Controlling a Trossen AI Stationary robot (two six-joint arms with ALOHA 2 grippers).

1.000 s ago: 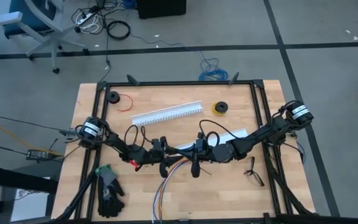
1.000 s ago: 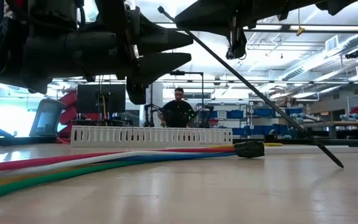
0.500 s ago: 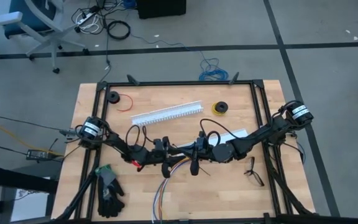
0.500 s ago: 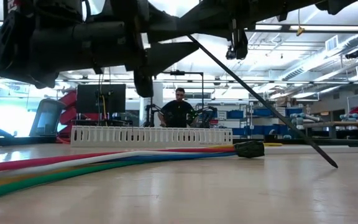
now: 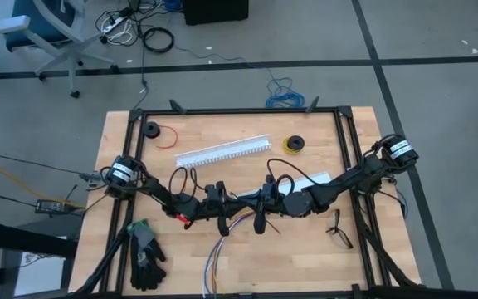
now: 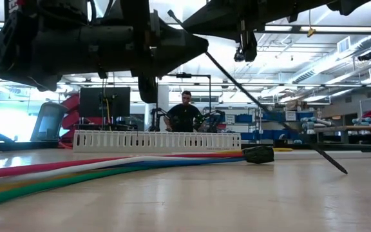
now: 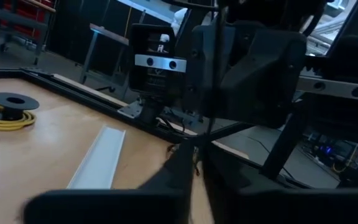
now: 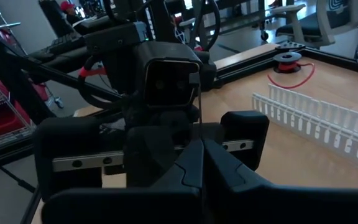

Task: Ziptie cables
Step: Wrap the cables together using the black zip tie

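A: Count?
B: 2 grippers, facing. Left gripper [image 5: 233, 208] and right gripper [image 5: 250, 208] are both clamped on 1 ziptie [image 6: 269, 109]; 1 bundle of cables [image 5: 221, 242] lies just below them.

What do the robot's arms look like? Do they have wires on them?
Both arms are dark, nearly black, made of chunky jointed pieces. Black cables loop along them, and each has a round silver-white cap near its base. The left gripper and right gripper have two dark, pointed fingers each.
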